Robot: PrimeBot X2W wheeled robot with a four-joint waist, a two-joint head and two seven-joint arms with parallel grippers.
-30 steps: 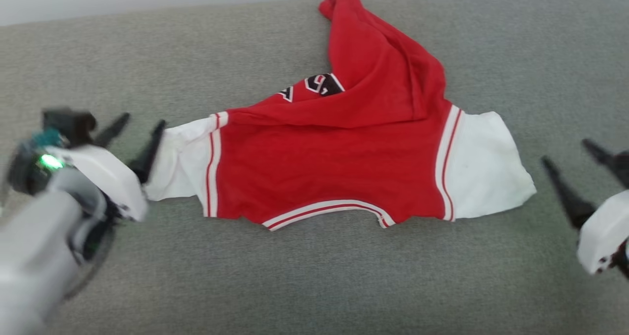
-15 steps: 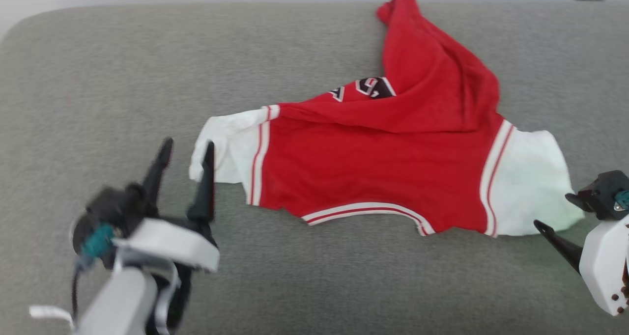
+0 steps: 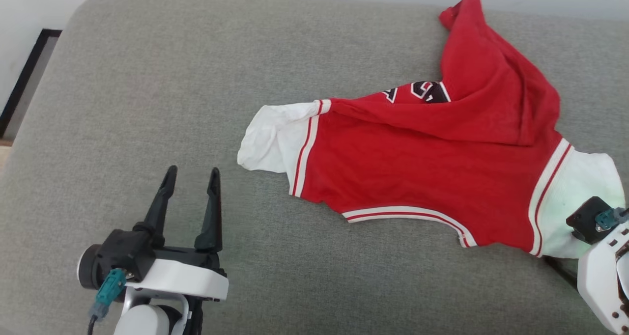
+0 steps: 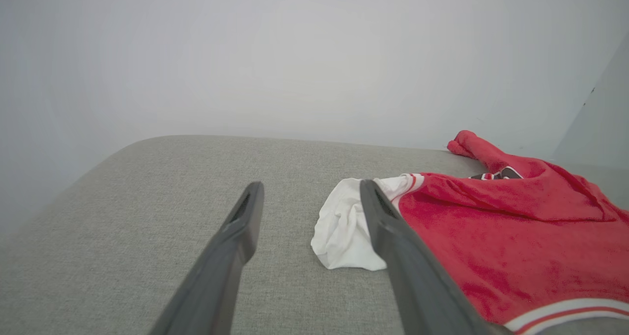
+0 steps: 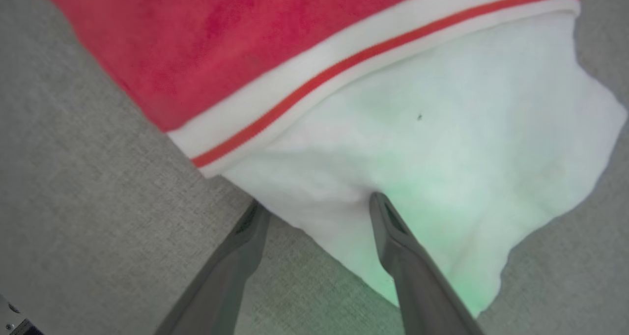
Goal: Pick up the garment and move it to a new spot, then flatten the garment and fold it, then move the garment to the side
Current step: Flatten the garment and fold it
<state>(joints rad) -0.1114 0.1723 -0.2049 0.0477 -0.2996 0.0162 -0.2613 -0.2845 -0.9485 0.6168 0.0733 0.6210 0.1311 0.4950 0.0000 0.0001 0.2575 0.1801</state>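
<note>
The garment (image 3: 417, 163) lies crumpled on the grey cushion (image 3: 147, 79), red body with white sleeves. Its hem is bunched up toward the far edge, and a bit of black white-edged lettering (image 3: 427, 92) peeks out from under a fold. My left gripper (image 3: 192, 173) stands open at the lower left, a short way from the left sleeve (image 3: 270, 138), with nothing between its fingers. In the left wrist view that sleeve (image 4: 344, 227) lies just beyond the left gripper (image 4: 310, 186). My right gripper (image 5: 318, 203) is open at the right sleeve (image 5: 442, 153), one finger on the cloth and one at its edge.
A pale wall (image 4: 295, 55) rises behind the cushion's far edge. A dark strip (image 3: 24, 74) runs along the floor beyond the cushion's rounded left corner. Bare cushion stretches left of and in front of the garment. The right arm's white wrist housing (image 3: 602, 271) sits at the lower right.
The camera has turned, so the garment sits further right in the picture. My left gripper has drawn back from the left sleeve, staying open. My right gripper has come onto the right sleeve.
</note>
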